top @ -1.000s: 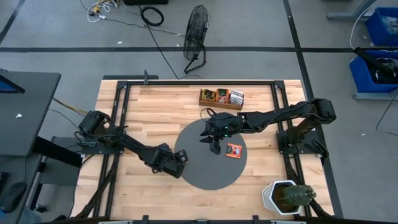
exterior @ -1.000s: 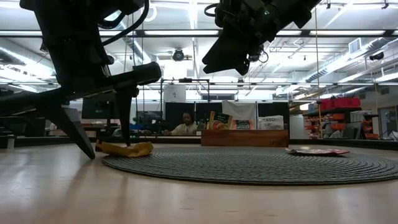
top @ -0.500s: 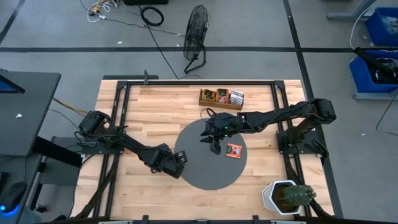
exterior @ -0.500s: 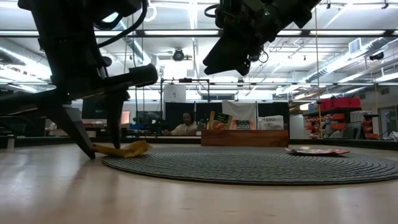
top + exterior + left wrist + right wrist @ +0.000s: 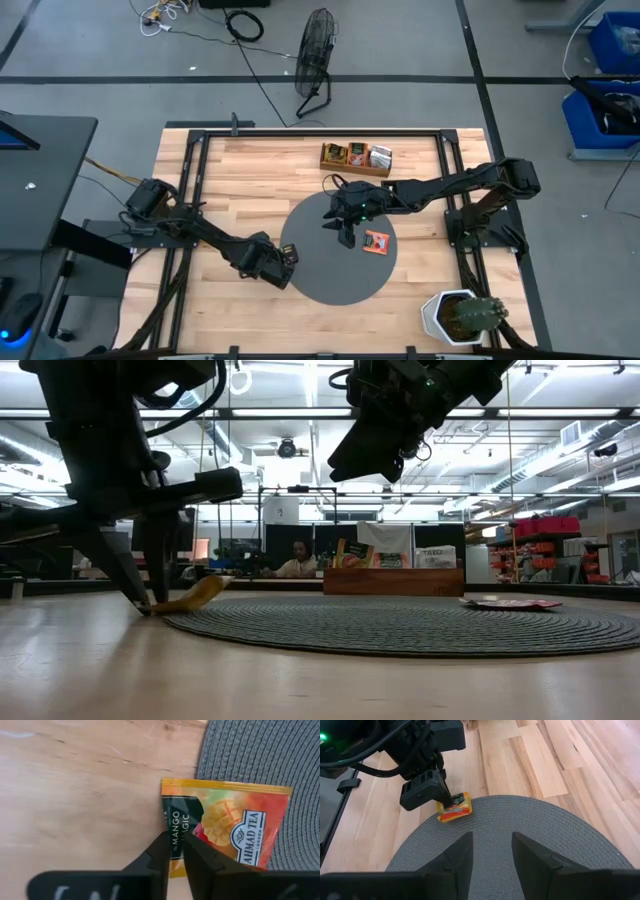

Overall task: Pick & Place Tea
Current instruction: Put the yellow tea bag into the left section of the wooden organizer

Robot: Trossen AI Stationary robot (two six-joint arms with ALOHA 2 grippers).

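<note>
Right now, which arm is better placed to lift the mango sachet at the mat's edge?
Left. The left gripper is already pinched shut on the mango sachet at the mat's left edge, one end tilted up. The right gripper hangs open above the mat, nearer the other sachet.

Glossy printed tea sachet (image 5: pixel 225 832) overlapping the matt grey woven mat (image 5: pixel 260 755); pale wood-plank bench (image 5: pixel 75 795), smooth; matt black left hand (image 5: pixel 172 847).

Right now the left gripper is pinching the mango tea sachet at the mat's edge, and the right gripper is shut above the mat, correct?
Not quite: the right gripper is open, as the right wrist view shows. The rest holds: the left gripper pinches the mango tea sachet at the edge of the mat.
</note>
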